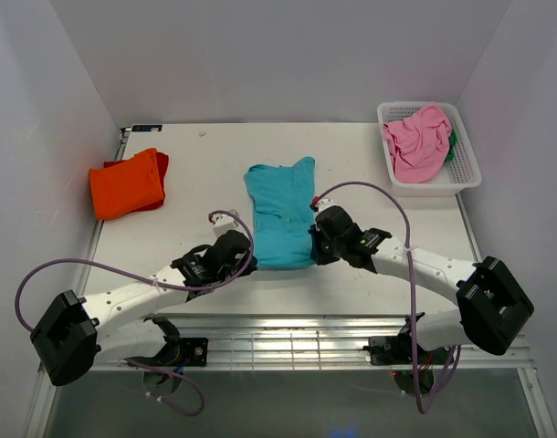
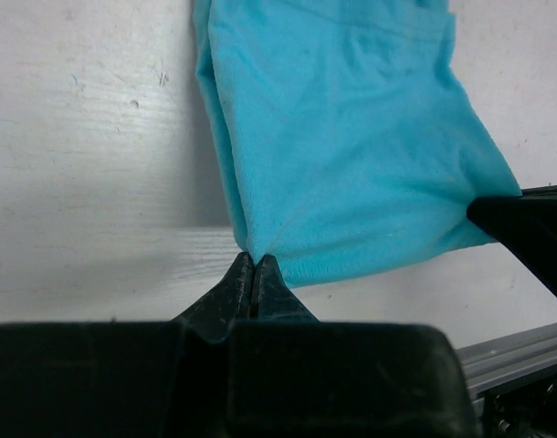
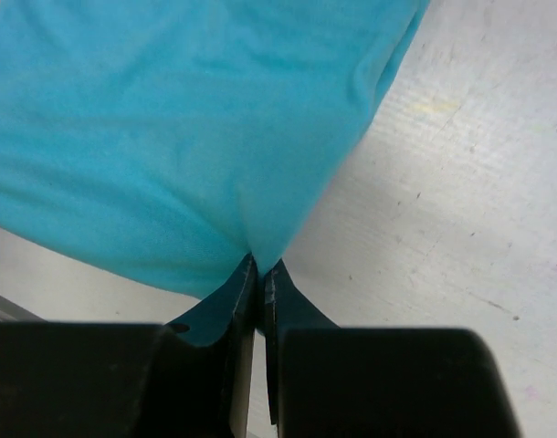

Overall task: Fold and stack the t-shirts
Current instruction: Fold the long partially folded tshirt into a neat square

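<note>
Pinching the near hem, my left gripper had its jaws closed flat on the teal t-shirt's corner at seven o'clock of the cloth. My right gripper was clamped likewise on the corner at five. The shirt lay lengthwise at the centre of the table. I judged it light, limp and apt to sag, so corner holds seemed right. The folded orange t-shirt sat at ten o'clock, and the pink t-shirt filled the white basket at two.
</note>
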You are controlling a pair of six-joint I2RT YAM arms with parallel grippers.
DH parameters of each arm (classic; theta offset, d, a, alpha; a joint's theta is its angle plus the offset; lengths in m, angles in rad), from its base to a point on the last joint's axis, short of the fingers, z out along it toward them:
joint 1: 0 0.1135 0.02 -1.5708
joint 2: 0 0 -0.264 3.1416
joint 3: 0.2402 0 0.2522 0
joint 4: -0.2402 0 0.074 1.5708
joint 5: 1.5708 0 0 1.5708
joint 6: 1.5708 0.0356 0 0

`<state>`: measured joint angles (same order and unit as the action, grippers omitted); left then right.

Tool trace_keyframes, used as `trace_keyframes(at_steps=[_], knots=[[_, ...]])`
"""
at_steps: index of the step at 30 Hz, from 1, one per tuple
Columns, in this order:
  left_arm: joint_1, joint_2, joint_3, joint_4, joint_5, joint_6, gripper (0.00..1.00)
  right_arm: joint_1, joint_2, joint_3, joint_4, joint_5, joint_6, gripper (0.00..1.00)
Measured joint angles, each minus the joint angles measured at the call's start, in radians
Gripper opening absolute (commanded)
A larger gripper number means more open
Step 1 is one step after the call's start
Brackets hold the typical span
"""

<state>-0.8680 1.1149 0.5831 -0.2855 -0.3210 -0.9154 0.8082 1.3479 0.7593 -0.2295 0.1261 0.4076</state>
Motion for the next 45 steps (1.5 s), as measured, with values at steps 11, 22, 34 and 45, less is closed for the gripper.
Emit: trace_keyframes(at_steps=[11, 22, 34, 45], knots=[[0.000, 0.101, 0.134, -0.004, -0.175, 0.052, 0.00, -0.007, 0.178, 0.275, -0.058, 0.131, -0.056, 0.08], [0.053, 0.286, 0.212, 0.153, -0.289, 0.181, 0.00, -0.078, 0.354, 0.476, -0.071, 0.161, -0.127, 0.08], [0.167, 0.450, 0.338, 0.332, -0.290, 0.311, 0.00, -0.175, 0.513, 0.687, -0.086, 0.129, -0.194, 0.08], [0.251, 0.634, 0.526, 0.418, -0.271, 0.396, 0.00, -0.261, 0.676, 0.925, -0.101, 0.069, -0.233, 0.08]])
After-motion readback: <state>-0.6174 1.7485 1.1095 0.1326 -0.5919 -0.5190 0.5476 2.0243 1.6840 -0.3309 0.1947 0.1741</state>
